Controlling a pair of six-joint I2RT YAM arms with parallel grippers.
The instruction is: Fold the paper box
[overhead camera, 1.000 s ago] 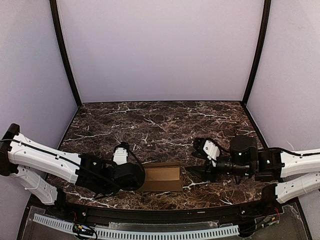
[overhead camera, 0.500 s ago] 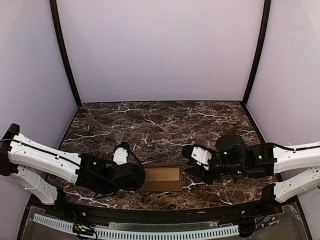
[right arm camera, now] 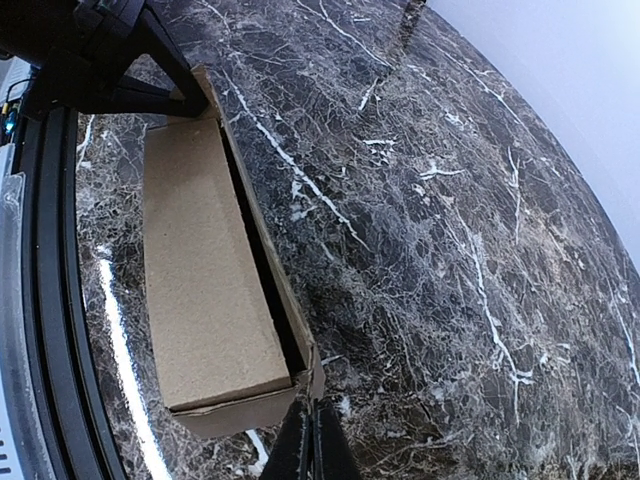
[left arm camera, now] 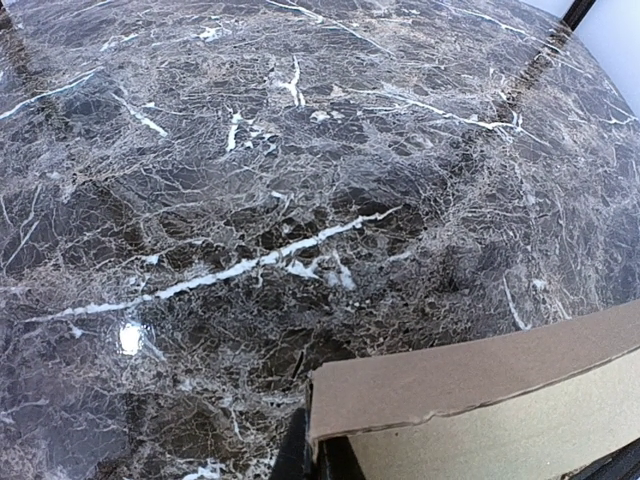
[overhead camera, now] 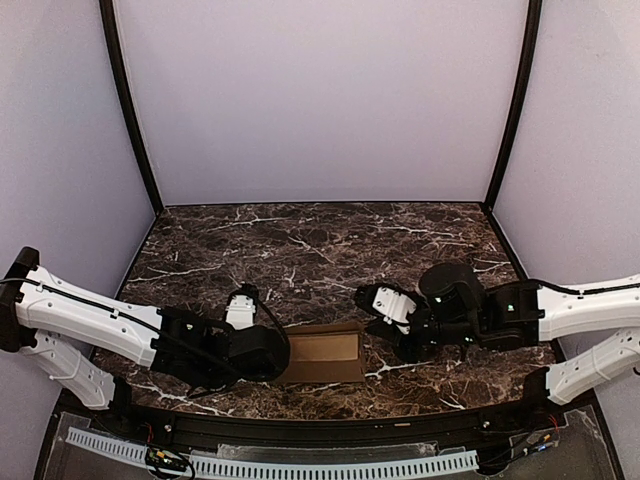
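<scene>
The paper box (overhead camera: 325,352) is a slim tan cardboard box lying near the front edge of the table, its top open along the far side. My left gripper (overhead camera: 283,358) is shut on the box's left end. In the left wrist view the dark fingertips (left arm camera: 296,455) pinch the corner of the cardboard wall (left arm camera: 480,390). My right gripper (overhead camera: 377,338) is shut, fingers pressed together. In the right wrist view its tips (right arm camera: 313,440) sit right at the near corner flap of the box (right arm camera: 200,280); no cardboard shows between them.
The dark marble tabletop (overhead camera: 320,250) stretches back to lilac walls on three sides. A black rail (overhead camera: 300,425) runs along the front edge just in front of the box. My left arm's black wrist (right arm camera: 110,50) shows at the box's far end in the right wrist view.
My right gripper has moved left up to the box's right end and closed its jaws from open to shut. The left arm and the box have stayed put.
</scene>
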